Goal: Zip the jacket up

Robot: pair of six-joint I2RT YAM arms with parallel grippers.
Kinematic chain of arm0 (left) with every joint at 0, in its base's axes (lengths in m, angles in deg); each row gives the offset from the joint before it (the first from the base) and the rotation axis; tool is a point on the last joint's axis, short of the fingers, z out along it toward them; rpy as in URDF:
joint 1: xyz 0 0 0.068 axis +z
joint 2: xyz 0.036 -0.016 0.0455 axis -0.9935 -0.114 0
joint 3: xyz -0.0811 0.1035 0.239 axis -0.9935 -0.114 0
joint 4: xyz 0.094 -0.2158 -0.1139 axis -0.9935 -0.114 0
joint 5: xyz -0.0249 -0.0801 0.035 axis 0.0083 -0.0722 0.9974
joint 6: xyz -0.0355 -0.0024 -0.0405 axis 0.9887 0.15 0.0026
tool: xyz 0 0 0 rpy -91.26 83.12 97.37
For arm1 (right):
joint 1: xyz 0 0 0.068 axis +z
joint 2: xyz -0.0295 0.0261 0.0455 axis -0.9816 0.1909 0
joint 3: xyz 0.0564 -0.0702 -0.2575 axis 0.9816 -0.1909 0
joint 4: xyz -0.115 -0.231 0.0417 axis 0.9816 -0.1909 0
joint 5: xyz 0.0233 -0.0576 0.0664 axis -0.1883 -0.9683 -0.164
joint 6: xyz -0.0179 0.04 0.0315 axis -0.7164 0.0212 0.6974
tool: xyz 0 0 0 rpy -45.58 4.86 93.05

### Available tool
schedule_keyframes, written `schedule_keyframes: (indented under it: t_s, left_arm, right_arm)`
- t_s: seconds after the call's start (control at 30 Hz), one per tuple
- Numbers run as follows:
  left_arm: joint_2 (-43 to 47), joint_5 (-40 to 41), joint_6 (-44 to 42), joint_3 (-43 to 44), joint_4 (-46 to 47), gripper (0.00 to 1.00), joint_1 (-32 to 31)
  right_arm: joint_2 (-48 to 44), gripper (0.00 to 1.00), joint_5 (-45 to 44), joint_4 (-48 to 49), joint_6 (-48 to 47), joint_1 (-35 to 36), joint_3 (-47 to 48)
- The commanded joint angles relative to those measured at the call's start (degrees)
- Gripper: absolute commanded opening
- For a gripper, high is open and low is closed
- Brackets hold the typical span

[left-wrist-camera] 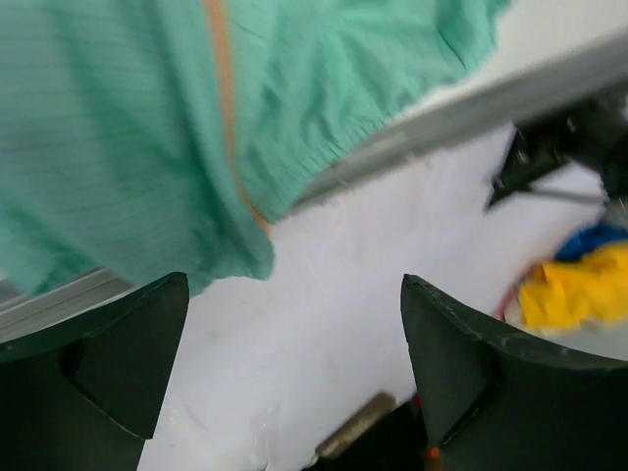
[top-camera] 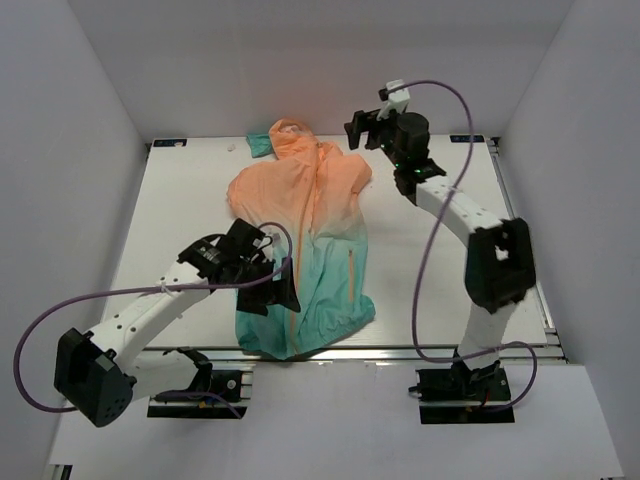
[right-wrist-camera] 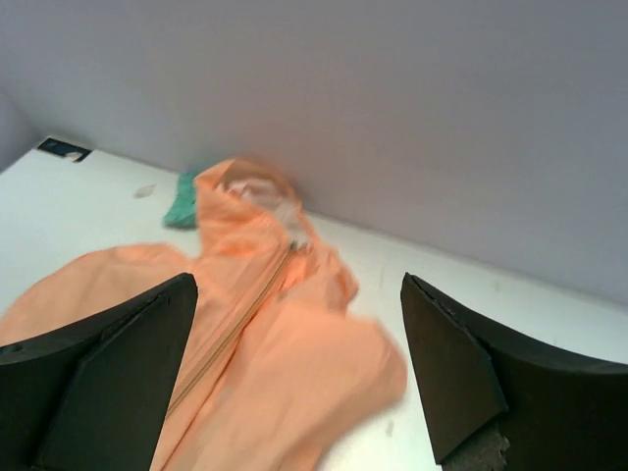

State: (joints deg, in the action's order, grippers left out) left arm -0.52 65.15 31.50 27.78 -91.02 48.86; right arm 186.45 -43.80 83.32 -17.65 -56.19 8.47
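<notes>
Jacket point(top-camera: 300, 200) lies flat in the middle of the table point(top-camera: 180, 200), hood far, teal hem at the near edge. Zipper point(top-camera: 312, 215) looks closed right up to the collar, so I'd call it basically done. Left gripper point(top-camera: 283, 285) over the hem and right gripper point(top-camera: 362, 128) just right of the hood both gape wide, holding nothing. Purple cables point(top-camera: 441, 84) loop around the arms; nothing seems to be blocking.
</notes>
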Motion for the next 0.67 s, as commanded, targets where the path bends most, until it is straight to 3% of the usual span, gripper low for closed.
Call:
schedule_keyframes:
  t_s: [0.0,0.03,0.13,0.23,0.3,0.4,0.5,0.63]
  left_arm:
    - [-0.09,16.13,4.18,5.93,-6.48,0.98,0.49]
    - [-0.53,26.7,5.41,10.22,-7.71,0.98,0.75]
    - [-1.41,36.37,8.32,16.83,-8.18,0.98,3.37]
    - [-2.46,35.42,6.49,20.18,-3.08,0.98,8.39]
    - [-4.22,38.74,5.69,22.73,-5.25,0.98,9.62]
    - [-7.03,39.21,4.81,25.55,-7.38,0.98,10.85]
    - [-5.72,34.91,3.75,23.55,-3.17,0.98,11.38]
    - [-3.96,33.22,3.05,21.08,-0.17,0.98,11.47]
  right_arm:
    - [-12.72,0.89,-6.03,-12.47,7.28,-0.04,-10.33]
    - [-18.75,0.89,-8.22,-20.34,9.73,-0.04,-12.03]
    - [-29.16,0.89,-11.67,-35.38,14.84,-0.04,-17.92]
    - [-38.92,0.89,-11.67,-42.54,18.98,-0.13,-24.33]
    - [-44.01,0.89,-10.97,-43.53,20.13,-0.13,-27.76]
    - [-57.52,0.89,-12.72,-42.04,20.92,-0.04,-34.88]
    - [-65.71,0.89,-15.18,-38.53,22.41,-0.13,-41.21]
    - [-66.37,0.89,-16.68,-42.73,21.01,-0.22,-40.18]
